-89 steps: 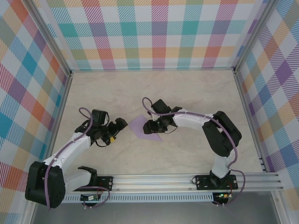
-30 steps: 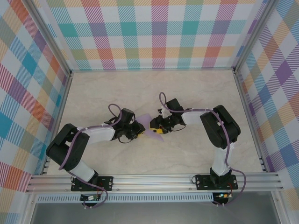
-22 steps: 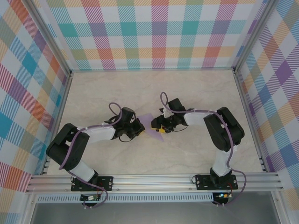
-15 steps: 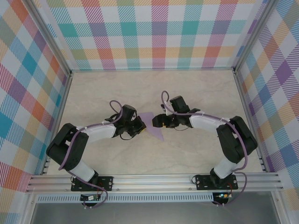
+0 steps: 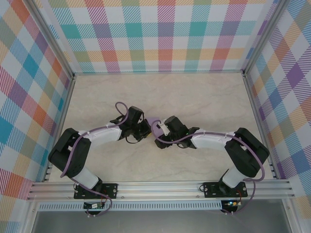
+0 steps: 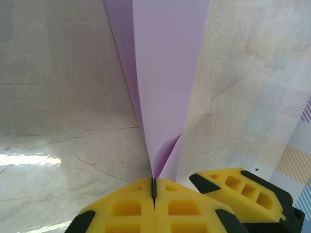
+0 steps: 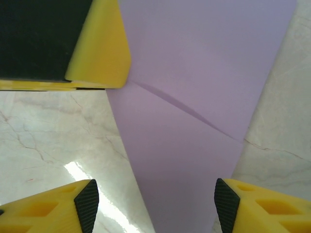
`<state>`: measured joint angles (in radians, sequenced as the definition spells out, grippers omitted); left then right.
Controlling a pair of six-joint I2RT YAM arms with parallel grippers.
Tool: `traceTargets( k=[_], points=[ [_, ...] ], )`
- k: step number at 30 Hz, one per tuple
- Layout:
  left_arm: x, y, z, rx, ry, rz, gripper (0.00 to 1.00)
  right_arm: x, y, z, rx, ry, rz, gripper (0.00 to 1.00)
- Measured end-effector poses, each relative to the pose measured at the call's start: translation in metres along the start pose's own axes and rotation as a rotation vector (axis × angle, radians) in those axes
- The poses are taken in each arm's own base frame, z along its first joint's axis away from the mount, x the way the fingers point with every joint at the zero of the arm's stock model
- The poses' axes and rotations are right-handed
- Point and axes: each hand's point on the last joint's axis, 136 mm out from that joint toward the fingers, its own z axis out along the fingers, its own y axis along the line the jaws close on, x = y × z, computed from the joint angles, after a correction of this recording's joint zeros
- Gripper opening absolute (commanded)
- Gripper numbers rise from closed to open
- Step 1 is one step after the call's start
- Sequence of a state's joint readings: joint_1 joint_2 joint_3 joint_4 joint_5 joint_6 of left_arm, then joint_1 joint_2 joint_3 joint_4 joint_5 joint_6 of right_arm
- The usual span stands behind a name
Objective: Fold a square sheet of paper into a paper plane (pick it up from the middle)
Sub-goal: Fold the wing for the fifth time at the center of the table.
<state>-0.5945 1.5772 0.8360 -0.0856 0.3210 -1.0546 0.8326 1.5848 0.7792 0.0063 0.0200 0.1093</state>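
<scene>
**Fold in progress: left holds, right poised over the sheet**

The left end effector is clamped on the square sheet of paper. Its yellow fingers are pressed flat together on the paper's narrow end. From that pinch the lilac paper fans out in two layers, with a loose, uncreased curl just above the fingertips.

The right end effector has its fingers apart and holds nothing. One finger stands on each side of the sheet, which passes between them, and a faint diagonal line crosses the paper there.

In the top view both end effectors meet near the middle of the table. A small patch of paper shows between the left end effector and the right.

This looks like a later fold, with the paper already doubled over into a long, tapering dart shape. The next move probably falls to the right end effector. It would close on or press along the doubled layers to set the crease while the left keeps the pinch firm. Thin paper may slip or buckle if the layers are misaligned.
</scene>
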Motion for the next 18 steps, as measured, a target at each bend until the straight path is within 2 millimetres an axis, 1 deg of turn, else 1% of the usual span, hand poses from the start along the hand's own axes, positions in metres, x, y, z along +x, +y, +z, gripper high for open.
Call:
traceTargets(
  k=[2,4,7,11,15,18],
  points=[
    [0.0,0.001,0.0,-0.003,0.001,-0.001,0.0,-0.004,0.001,0.002,0.015,-0.023,-0.043,0.57],
    [0.001,0.003,0.0,-0.01,0.004,-0.004,0.0,-0.008,0.001,0.007,0.032,-0.05,-0.082,0.55],
    [0.002,0.004,0.0,-0.016,0.007,-0.006,0.0,-0.005,0.005,0.015,0.046,-0.062,-0.148,0.51],
    [0.001,0.003,0.0,-0.015,0.006,-0.006,0.0,-0.002,0.005,0.026,0.066,-0.063,-0.201,0.49],
    [0.001,0.001,-0.001,-0.01,0.004,-0.004,0.0,-0.008,0.001,0.028,0.097,-0.096,-0.218,0.45],
    [0.0,-0.001,-0.001,-0.008,0.003,-0.004,0.0,-0.012,-0.002,0.027,0.114,-0.115,-0.223,0.36]
  ],
)
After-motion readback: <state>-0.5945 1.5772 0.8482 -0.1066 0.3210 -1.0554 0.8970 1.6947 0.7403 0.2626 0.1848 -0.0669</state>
